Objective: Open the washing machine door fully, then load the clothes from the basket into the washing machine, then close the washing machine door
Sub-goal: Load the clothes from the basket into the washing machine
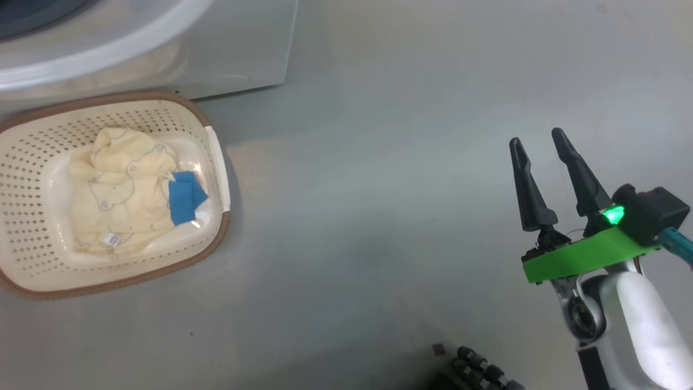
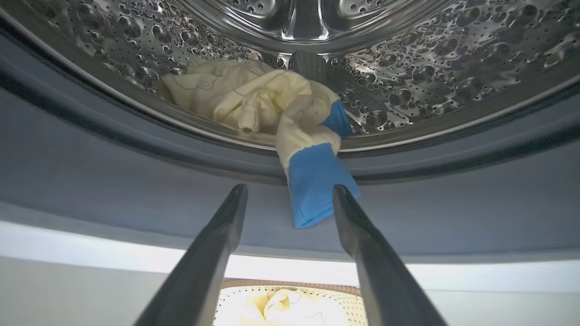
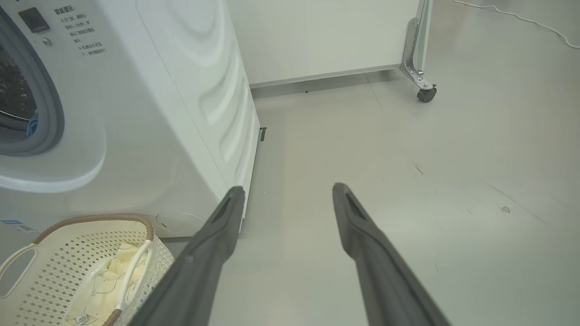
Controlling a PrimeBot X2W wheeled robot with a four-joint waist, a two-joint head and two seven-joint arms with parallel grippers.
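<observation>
L gripper (image 2: 289, 186), fingers spread & empty, is hovering at the washing machine (image 3: 158, 113) gasket (image 2: 90, 172) w/ a garment's (image 2: 253, 99) blue cuff (image 2: 312, 181) drooping over its lip, while more clothes (image 1: 127, 189) are lying in the middle of the basket (image 1: 32, 162) just below, nearer L than R gripper (image 1: 536, 136), also released.

— What's the drum (image 2: 421, 68) made of?
— Bright polished metal, dimpled and perforated. The gasket (image 2: 90, 181) under it looks like matt grey rubber.
— And the clothes (image 2: 253, 99)?
— Soft, crumpled cloth. The basket (image 1: 32, 162) is perforated plastic, faintly glossy, and the floor (image 1: 406, 189) is smooth with a dull sheen.
</observation>
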